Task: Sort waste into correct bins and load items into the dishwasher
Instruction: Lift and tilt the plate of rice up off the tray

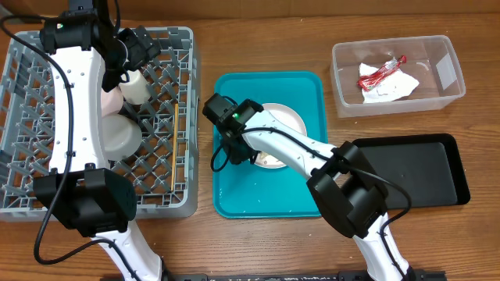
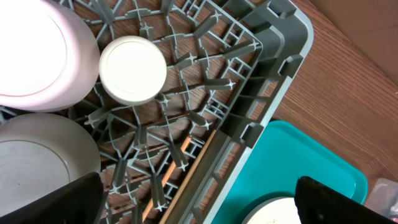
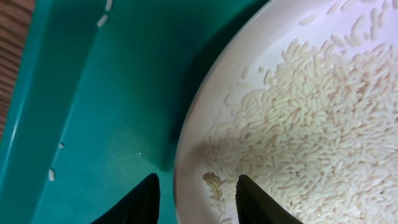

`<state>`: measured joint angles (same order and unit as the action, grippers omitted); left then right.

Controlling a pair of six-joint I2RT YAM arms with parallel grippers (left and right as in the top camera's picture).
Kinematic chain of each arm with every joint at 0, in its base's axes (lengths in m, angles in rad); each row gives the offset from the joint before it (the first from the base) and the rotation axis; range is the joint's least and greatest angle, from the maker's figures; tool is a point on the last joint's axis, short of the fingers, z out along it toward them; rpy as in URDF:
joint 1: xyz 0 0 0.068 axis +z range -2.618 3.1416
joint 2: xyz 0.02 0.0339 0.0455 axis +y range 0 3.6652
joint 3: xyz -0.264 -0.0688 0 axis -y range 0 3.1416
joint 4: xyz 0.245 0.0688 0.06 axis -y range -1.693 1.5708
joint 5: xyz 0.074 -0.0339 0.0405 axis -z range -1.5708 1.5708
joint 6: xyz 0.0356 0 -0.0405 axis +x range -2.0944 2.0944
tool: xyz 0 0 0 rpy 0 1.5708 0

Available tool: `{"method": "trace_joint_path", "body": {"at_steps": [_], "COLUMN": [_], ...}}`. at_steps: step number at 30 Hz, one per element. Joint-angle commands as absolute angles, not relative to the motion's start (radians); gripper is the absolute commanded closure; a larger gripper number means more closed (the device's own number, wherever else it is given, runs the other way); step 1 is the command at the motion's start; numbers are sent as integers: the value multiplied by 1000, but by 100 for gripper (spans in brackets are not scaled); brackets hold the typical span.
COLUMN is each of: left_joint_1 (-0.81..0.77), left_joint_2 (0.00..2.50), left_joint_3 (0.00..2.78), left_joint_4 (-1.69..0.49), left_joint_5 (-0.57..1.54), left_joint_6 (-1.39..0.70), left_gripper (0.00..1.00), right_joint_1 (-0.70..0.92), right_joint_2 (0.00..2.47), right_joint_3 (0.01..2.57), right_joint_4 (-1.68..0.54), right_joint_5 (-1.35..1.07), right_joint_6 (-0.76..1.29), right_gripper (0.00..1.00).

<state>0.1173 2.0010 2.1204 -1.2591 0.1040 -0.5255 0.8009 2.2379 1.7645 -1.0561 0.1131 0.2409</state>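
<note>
Closest in, the right hand (image 3: 198,190) is narrowly parted, a fingertip either side of the rim of the plate (image 3: 214,109), gripping nothing yet. That straddle looks like the set-up for pinching the edge so the plate can be lifted and tipped. The plate sits in the teal tray (image 3: 93,124), centre of the overhead frame, and carries a heap of rice (image 3: 311,124). That is likely why it is not racked: food goes to a bin first. A few loose grains (image 3: 102,18) lie on the tray floor.

At lower right of the bench (image 1: 258,39), the black tray (image 1: 422,168) lies beside that arm, nothing visible in it, handy for the tip.

To the left, the grey rack (image 1: 156,187) holds a pinkish bowl (image 2: 37,50), a greyish bowl (image 2: 43,162) and a white cup (image 2: 132,70). The last two look base-up, probably to drain. The chopsticks (image 2: 180,174) lie low in the lattice by the rack's wall. The left hand (image 2: 199,186) hangs over them at upper left, spread wide, holding nothing.

Farthest, upper right, the clear tub (image 1: 348,86) holds the napkin (image 1: 394,84) and red wrapper (image 1: 383,72), dry waste kept together. The wrapper's print is too small to read, and no other writing shows.
</note>
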Motion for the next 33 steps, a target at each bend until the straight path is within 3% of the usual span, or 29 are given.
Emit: {"method": "trace_joint_path", "body": {"at_steps": [1,14,33], "left_joint_1": [108,108,111], "left_joint_2": [1975,1975,1975], "left_joint_3": [2130,2130,2130], "left_joint_4": [-1256,-1256,-1256], "left_joint_5": [101,101,101], "left_joint_6": [-539,-539,-539], "left_gripper": [0,0,0], "right_joint_1": [827,877,870], "right_joint_2": [2241,2241,2300], "right_joint_3": [1754,1753,1756], "right_joint_4": [-1037,-969,-963], "right_joint_5": [131,245,254], "right_joint_6": [246,256,270], "right_gripper": [61,67,89]}}
